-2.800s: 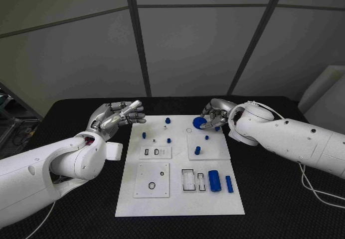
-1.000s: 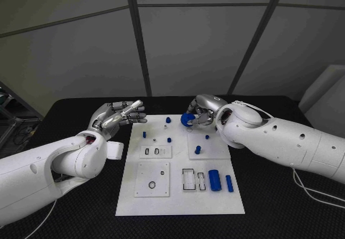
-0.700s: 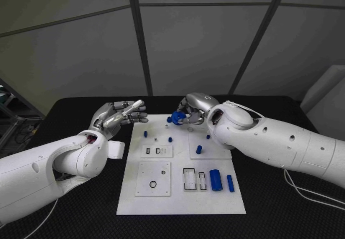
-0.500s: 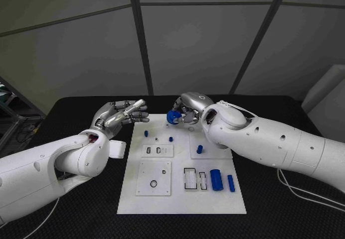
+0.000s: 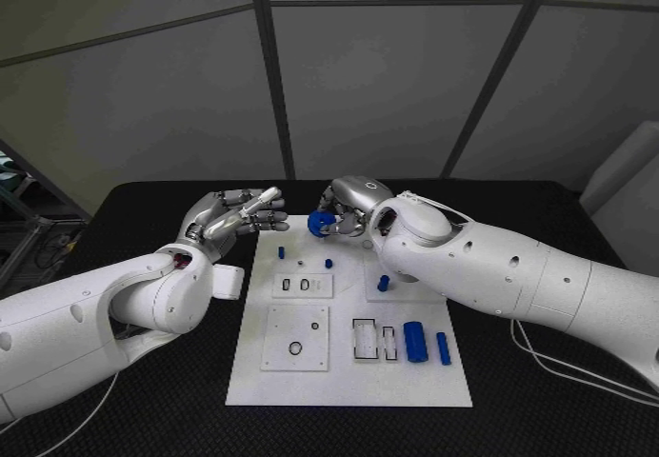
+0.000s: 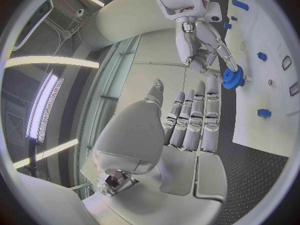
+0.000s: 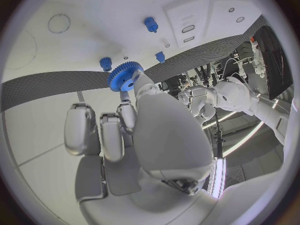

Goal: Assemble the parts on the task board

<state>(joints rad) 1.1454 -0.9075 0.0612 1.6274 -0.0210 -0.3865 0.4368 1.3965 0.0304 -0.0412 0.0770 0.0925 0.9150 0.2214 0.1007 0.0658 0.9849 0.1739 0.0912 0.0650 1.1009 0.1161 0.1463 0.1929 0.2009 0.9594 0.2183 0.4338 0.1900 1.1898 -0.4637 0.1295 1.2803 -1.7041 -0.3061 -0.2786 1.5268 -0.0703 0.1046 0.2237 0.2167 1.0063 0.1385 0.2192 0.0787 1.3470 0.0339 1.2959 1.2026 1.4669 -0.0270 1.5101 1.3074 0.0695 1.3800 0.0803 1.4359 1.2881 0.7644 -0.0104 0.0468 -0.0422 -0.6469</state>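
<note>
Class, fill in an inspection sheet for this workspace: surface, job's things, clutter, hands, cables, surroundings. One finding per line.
Surface: black table, bearing the white task board.
Job's things: blue gear held above the board's far end; two blue cylinders lying near the board's right edge; small blue pegs standing on it.
Clutter: nothing seen.
Hands: right hand grips the gear; left hand holds nothing, beside the board's far left corner.
Cables: white cable on the table under the right arm.
Surroundings: grey wall panels behind.
</note>
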